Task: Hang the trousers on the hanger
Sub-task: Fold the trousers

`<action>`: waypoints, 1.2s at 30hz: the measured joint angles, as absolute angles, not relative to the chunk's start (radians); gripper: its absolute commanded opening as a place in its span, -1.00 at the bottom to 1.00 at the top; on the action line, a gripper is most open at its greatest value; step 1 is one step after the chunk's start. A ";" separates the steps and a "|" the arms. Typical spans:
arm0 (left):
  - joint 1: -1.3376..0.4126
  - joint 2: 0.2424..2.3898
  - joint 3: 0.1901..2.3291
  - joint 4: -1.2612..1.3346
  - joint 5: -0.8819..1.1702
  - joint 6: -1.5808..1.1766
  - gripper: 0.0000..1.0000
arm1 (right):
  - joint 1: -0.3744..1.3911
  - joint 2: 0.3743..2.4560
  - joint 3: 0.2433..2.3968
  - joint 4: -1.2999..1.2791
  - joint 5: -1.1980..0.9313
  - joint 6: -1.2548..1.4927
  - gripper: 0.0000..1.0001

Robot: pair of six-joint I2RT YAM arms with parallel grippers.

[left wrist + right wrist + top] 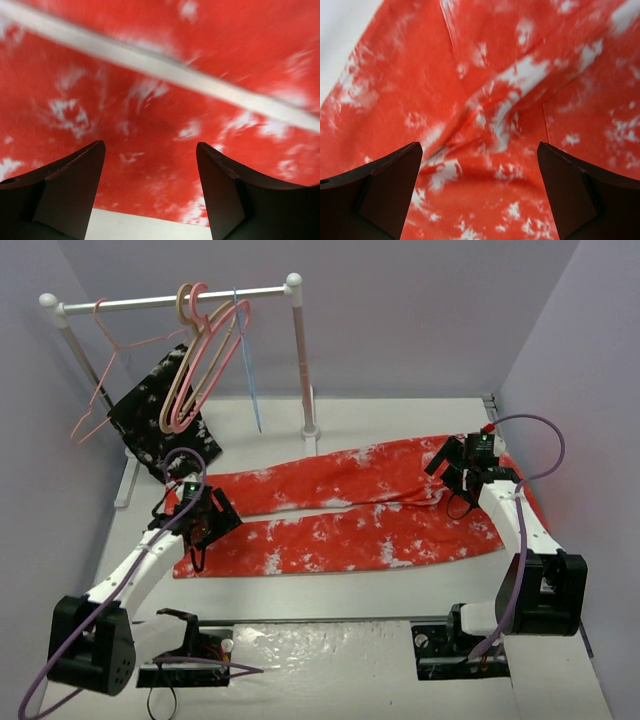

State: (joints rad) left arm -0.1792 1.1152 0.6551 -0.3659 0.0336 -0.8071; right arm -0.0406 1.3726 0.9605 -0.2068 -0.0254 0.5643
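The red-orange trousers (350, 505) with white speckles lie flat across the table, legs to the left, waist to the right. The light-blue wire hanger (247, 365) hangs on the rack rail at the back. My left gripper (197, 535) is open over the near leg's cuff end; the left wrist view shows the red cloth (150, 100) and the gap between the legs. My right gripper (462, 492) is open over the waist end; the right wrist view shows wrinkled red cloth (495, 125) between its fingers. Neither holds anything.
A white clothes rack (170, 302) stands at the back with a thin pink wire hanger (105, 375), thicker pink and beige hangers (200, 350) and a black white-speckled garment (160, 425). Its right post (303, 370) stands just behind the trousers. Purple walls close in both sides.
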 measured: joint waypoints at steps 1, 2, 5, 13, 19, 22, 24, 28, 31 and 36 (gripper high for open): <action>-0.218 1.135 0.633 -0.376 0.004 -0.825 0.38 | -0.037 1.347 0.932 -0.211 -0.036 0.570 0.94; -0.256 1.162 0.616 -0.384 -0.027 -0.843 0.38 | -0.032 1.324 0.909 -0.216 -0.045 0.576 0.94; -0.345 1.240 0.601 -0.395 -0.107 -0.891 0.38 | -0.018 1.276 0.873 -0.221 -0.061 0.582 0.94; -0.411 1.344 0.672 -0.457 -0.254 -1.075 0.34 | -0.010 1.201 0.817 -0.224 -0.075 0.587 0.94; -0.349 1.411 0.738 -0.617 -0.274 -1.164 0.29 | -0.010 1.199 0.795 -0.231 -0.088 0.597 0.94; -0.252 1.391 0.725 -0.643 -0.235 -1.172 0.30 | 0.011 1.199 0.795 -0.233 -0.086 0.589 0.93; -0.188 1.356 0.698 -0.663 -0.216 -1.173 0.29 | 0.046 1.201 0.795 -0.234 -0.081 0.583 0.93; -0.085 1.293 0.669 -0.741 -0.215 -1.155 0.29 | 0.186 1.221 0.795 -0.236 -0.049 0.586 0.93; -0.029 1.251 0.659 -0.807 -0.229 -1.133 0.29 | 0.300 1.262 0.795 -0.236 -0.032 0.598 0.94; -0.011 1.224 0.658 -0.848 -0.238 -1.093 0.30 | 0.373 1.320 0.794 -0.235 0.010 0.603 0.94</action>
State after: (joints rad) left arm -0.0106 1.2242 0.6582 -0.8484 -0.2380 -1.0927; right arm 0.3727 1.3200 0.7944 -0.2350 0.0099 0.6030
